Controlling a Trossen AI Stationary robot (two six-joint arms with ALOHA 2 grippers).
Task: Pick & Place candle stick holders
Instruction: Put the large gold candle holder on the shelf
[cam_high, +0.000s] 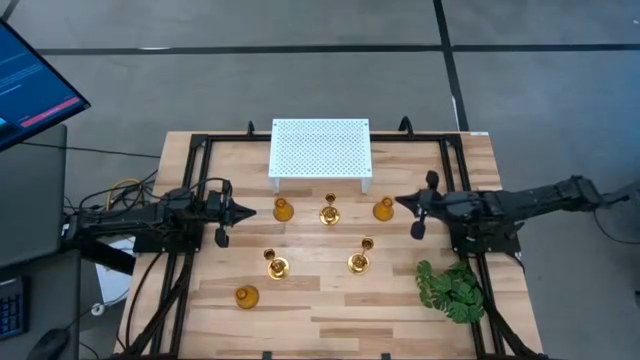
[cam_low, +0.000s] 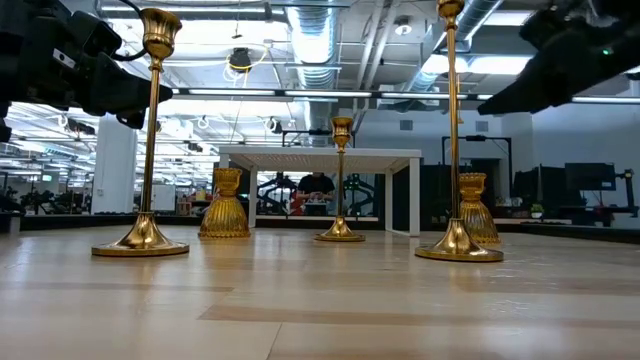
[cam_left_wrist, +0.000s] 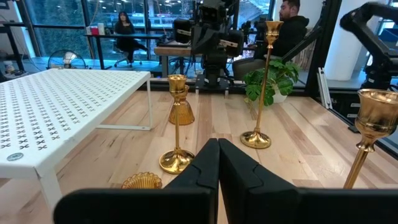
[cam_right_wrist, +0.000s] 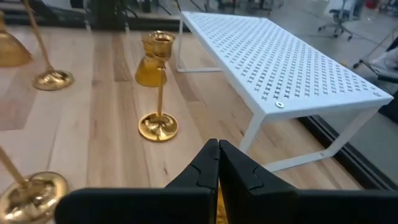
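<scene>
Six candle stick holders stand upright on the wood table, none held. Nearest the front edge is a squat bulbous one, alone. Next row back: two tall slim brass sticks and, well apart. Farther back, just before the white perforated stand, a squat one, the shortest stick and another squat one sit in a line. Left gripper hovers near the left squat one, fingers pressed fully together, empty. Right gripper hovers just beside the right squat one, fingers likewise closed, empty. Handling guess: sticks polished metal, squat ones amber glass, all rigid, slick to the pads. The sticks look top-heavy on small round bases and likely tip if bumped, so pinch the stem low, just above the base, keep it vertical. The squat ones look steadier and heavier; grip at the narrow neck under the cup, not the ribbed flared skirt. Green plant sits at the right front, clear of all six.
</scene>
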